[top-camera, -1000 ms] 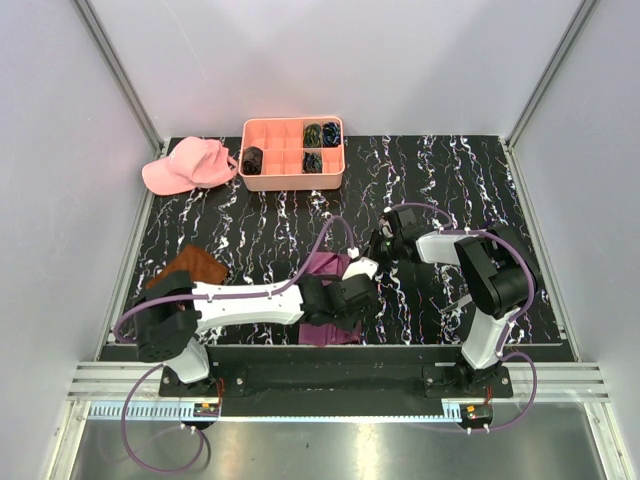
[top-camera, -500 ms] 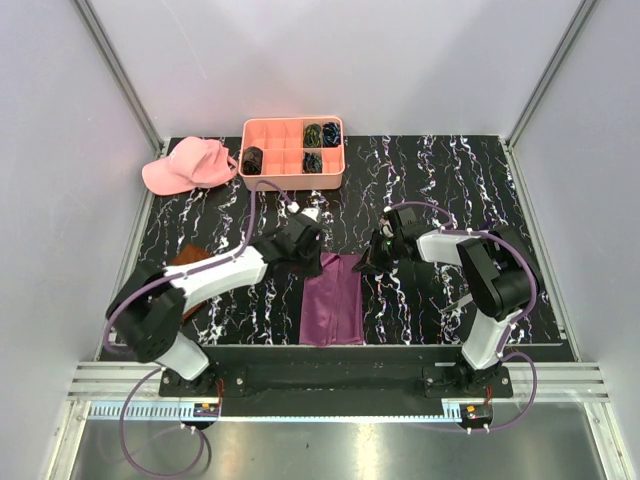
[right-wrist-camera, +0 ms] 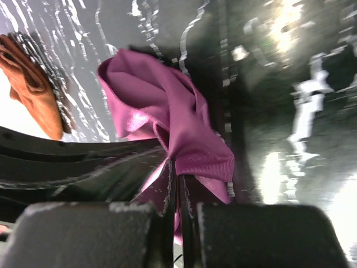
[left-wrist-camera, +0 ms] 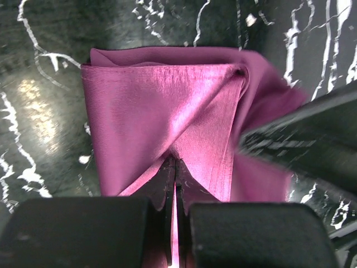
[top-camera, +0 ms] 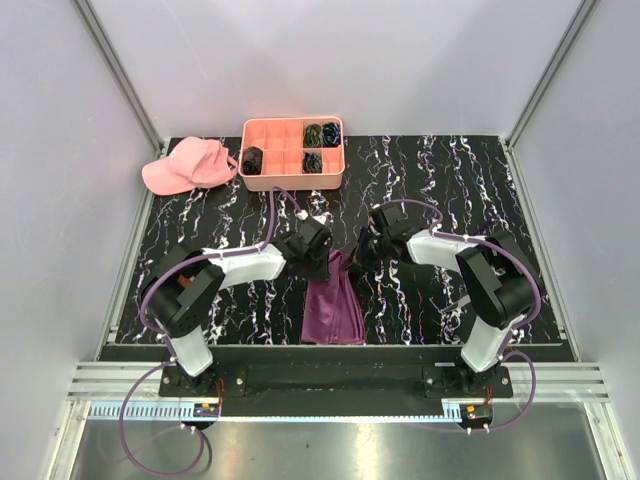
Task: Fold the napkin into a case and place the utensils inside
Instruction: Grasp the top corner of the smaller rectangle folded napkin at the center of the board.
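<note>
Table (top-camera: 440,180): black with white squiggles, and everything sits on it.
Napkin (top-camera: 333,300): purple and shiny, folded into a long strip in the middle of the table near the front edge. Its far end is lifted and bunched up between the two arms.
Pink cap (top-camera: 185,165): at the far left corner, well away from the napkin.
Pink tray (top-camera: 293,178): next to the cap at the back, with little boxes inside and dark coiled things in some of them.
Brown cloth (right-wrist-camera: 33,84): seen at the left edge of the right wrist view, apart from the napkin.
Left gripper (left-wrist-camera: 174,184): squeezed tight on a fold of the napkin's far end.
Right gripper (right-wrist-camera: 177,184): also squeezed tight on napkin cloth, just beside the left one.
Forks and spoons: I cannot see any in these pictures.
Step now: I think it is the folding part. Both grippers pinch the far end, ready to carry it.
Next move: both arms should go together, so the cloth lies flat and makes a neat pocket. If one pulls harder, the fold may go crooked.
</note>
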{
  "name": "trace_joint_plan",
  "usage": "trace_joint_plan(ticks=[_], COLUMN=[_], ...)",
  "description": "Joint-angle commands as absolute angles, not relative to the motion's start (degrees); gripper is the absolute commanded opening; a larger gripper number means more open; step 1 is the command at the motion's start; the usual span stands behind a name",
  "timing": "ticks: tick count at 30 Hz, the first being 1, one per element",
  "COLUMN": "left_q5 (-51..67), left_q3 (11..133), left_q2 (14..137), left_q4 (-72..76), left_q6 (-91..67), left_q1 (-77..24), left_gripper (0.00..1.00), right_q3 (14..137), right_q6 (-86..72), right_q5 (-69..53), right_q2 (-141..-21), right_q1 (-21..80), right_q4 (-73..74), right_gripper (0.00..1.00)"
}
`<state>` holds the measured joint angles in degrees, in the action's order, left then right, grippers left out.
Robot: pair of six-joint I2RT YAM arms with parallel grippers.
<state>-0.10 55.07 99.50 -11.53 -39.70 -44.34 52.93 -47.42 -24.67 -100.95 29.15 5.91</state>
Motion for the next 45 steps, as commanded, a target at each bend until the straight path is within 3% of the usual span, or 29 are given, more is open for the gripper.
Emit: trace_joint_plan(ticks=[1, 10, 18, 21, 25, 28, 30, 33, 45], left_q5=[2.1, 1.9, 2.1, 3.3, 4.2, 6.0, 6.7, 7.9, 5.7], left_q3=[54.9, 53.9, 54.5, 55.5, 55.9, 56.5, 57.4, 58.7, 69.3], left_q2=[101.7, 99.9, 93.7, 93.6, 94.4, 94.9, 95.0, 95.0, 107.5], left_q4=[-8.6, -8.8, -13.6, -14.0, -14.1, -13.7, -13.3, -12.0, -12.9], left_q6=[-40.6, -40.1, -37.4, -36.9, -37.2, -36.8, -36.6, -36.9, -39.3], left_q1=[-44.3, -44.3, -44.3, -44.3, -44.3, -44.3, -44.4, -44.4, -43.8], left_gripper=[0.00, 0.00, 0.00, 0.00, 0.00, 0.00, 0.00, 0.00, 0.00], right_q3=[55.9, 55.8, 58.2, 59.0, 58.1, 58.2, 59.1, 59.6, 59.8], right_q6=[-54.2, -60.2, -43.6, -39.4, -36.5, -34.0, -33.1, -32.2, -30.8], right_q5=[-20.2, -14.5, -10.5, -9.0, -10.2, -10.5, -10.4, -9.8, -6.9], right_q2=[-100.1, -100.5, -98.4, -98.5, -99.1, -100.3, -100.8, -100.3, -97.6], right_q1=[32.1, 33.3, 33.0, 32.6, 30.7, 30.1, 30.1, 30.1, 30.1], right_q4=[6.2, 7.2, 15.2, 18.1, 17.8, 16.4, 16.0, 16.1, 17.0], right_gripper=[0.00, 0.00, 0.00, 0.11, 0.17, 0.14, 0.05, 0.00, 0.00])
